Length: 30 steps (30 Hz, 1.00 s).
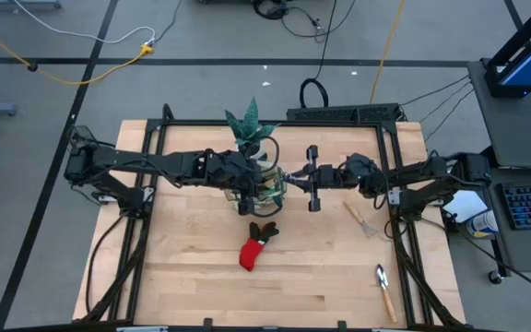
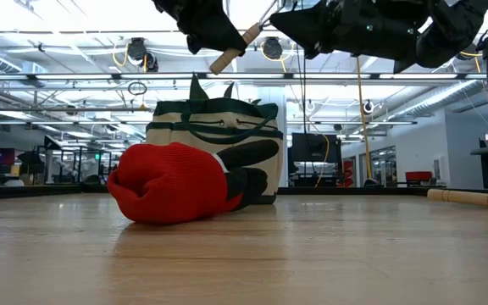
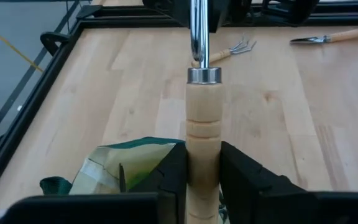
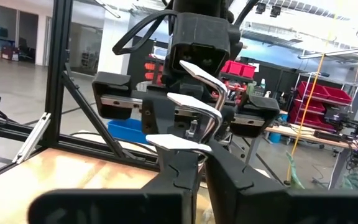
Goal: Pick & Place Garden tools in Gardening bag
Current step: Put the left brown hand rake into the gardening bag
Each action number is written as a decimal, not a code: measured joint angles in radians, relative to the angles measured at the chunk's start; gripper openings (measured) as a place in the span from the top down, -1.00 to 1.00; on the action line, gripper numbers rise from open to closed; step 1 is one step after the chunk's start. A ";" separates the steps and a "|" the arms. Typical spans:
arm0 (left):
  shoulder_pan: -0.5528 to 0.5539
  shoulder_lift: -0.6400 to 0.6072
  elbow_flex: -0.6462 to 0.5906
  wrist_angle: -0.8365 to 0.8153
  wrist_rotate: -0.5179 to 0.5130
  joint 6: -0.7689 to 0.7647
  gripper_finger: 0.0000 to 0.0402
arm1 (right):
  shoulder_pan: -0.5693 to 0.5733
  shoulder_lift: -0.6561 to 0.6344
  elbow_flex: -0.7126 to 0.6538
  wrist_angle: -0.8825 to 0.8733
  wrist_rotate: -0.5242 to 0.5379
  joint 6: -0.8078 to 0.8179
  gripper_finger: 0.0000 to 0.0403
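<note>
A hand fork with a wooden handle, a metal shaft and three bent tines hangs in the air between my two grippers, above the beige and green gardening bag. My left gripper is shut on its handle. My right gripper is shut on its metal end and faces the left one. The bag stands on the table in front of the spiky plant. A red-and-black glove lies on the table in front of the bag. My left gripper pinches the fork's wooden handle between its two fingers, which cross it, coming from the table's left. The ferrule and shaft stick out above the fingers. The handle's free end slants down, clear of the bag. My right gripper holds the fork's metal end where the tines begin, between its two fingers, coming level from the table's right. The bent tines stand up above the fingers. The fingers themselves hide the exact spot of contact.
A second wooden-handled fork and a trowel lie on the table's right half. The bag's open top is right under the left gripper. Bare wood lies along the near and left parts of the table.
</note>
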State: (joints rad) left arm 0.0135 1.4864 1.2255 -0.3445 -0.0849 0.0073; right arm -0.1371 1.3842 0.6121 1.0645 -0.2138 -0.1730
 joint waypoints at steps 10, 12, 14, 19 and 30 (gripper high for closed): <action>0.001 0.000 0.000 -0.024 -0.020 -0.018 0.63 | -0.001 0.000 0.000 -0.069 0.003 0.015 0.64; 0.003 0.000 0.000 -0.038 -0.020 -0.028 0.64 | -0.001 0.000 0.000 -0.093 0.003 0.015 0.55; 0.003 0.000 0.000 -0.071 -0.025 -0.046 0.64 | -0.001 0.000 0.000 -0.112 0.006 0.016 0.46; 0.004 0.000 0.000 -0.189 -0.146 -0.094 0.60 | -0.001 0.000 0.000 -0.214 0.080 0.032 0.28; 0.019 0.000 0.000 -0.342 -0.196 -0.156 0.60 | 0.000 0.000 0.000 -0.422 0.161 0.075 0.20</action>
State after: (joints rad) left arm 0.0326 1.4864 1.2255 -0.6867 -0.2807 -0.1490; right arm -0.1375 1.3842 0.6117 0.6427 -0.0525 -0.0984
